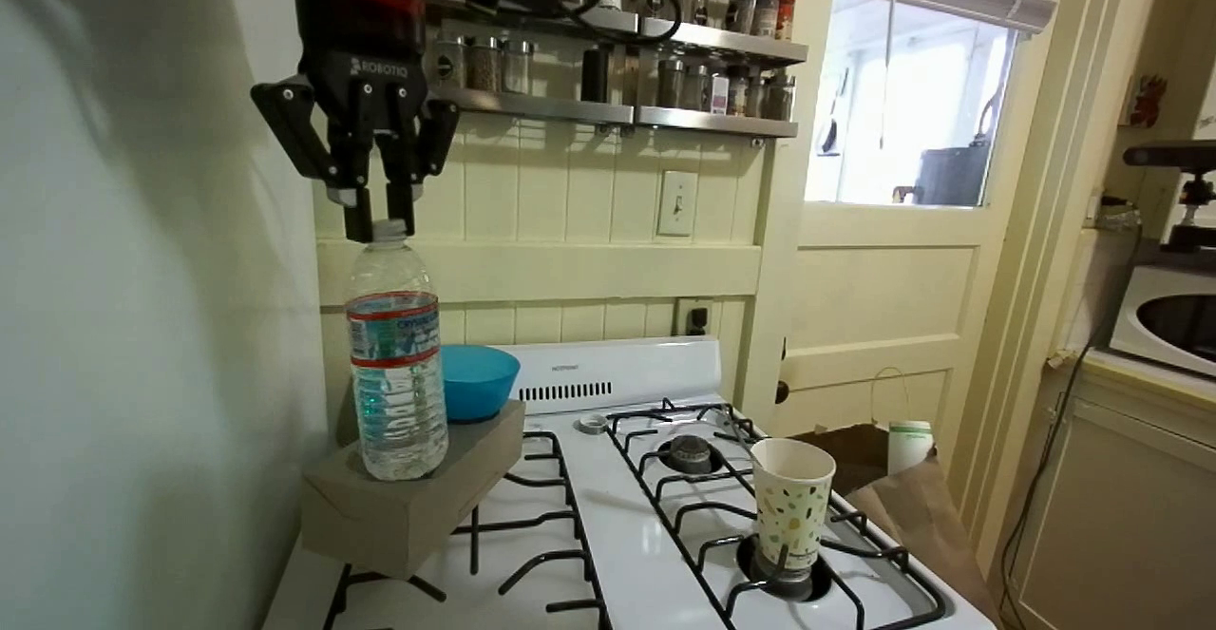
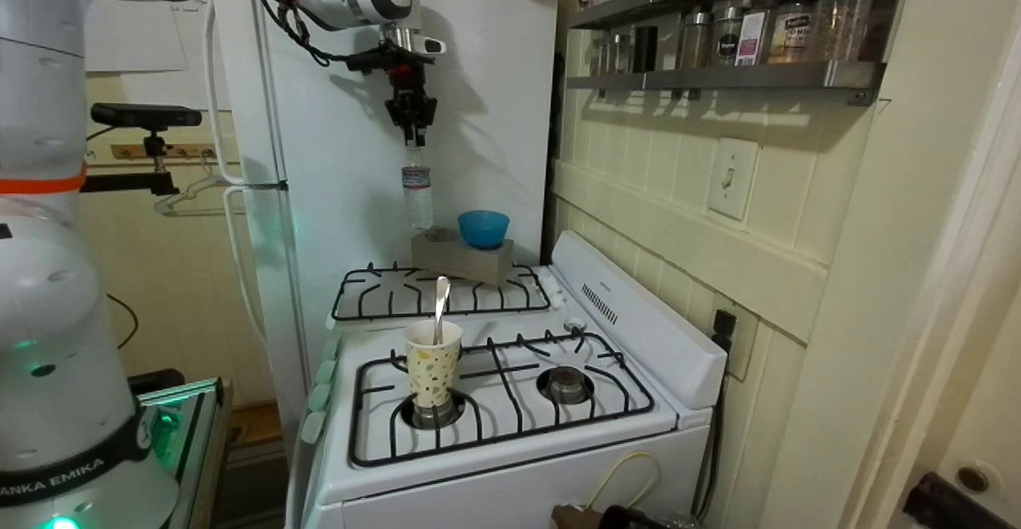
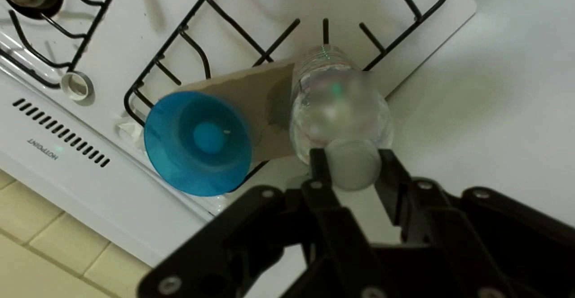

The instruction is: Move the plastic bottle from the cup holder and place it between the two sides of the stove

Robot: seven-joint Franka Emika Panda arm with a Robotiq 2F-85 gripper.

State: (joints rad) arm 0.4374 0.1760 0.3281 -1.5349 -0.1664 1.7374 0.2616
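- Evidently, the first half was done: from where I stood, the gripper [image 1: 382,218] had the plastic bottle [image 1: 396,373] pinched by its cap [image 3: 353,165].
- Bottle hung near upright over the cup holder [image 2: 459,259], leaning slightly, its base apparently out of the well [image 2: 441,234]; whether it grazed the cup holder's edge could not be told.
- Blue bowl [image 2: 483,230] sat on the cup holder's other end, apart from the bottle.
- Placement was not yet made: the white strip [image 1: 624,511] of the stove [image 2: 447,505] lay near the cup holder, on the side towards the printed paper cup [image 1: 794,502], without the bottle.
- Outstanding, in my judgement: carrying across from the cup holder, lowering onto that strip, then release.
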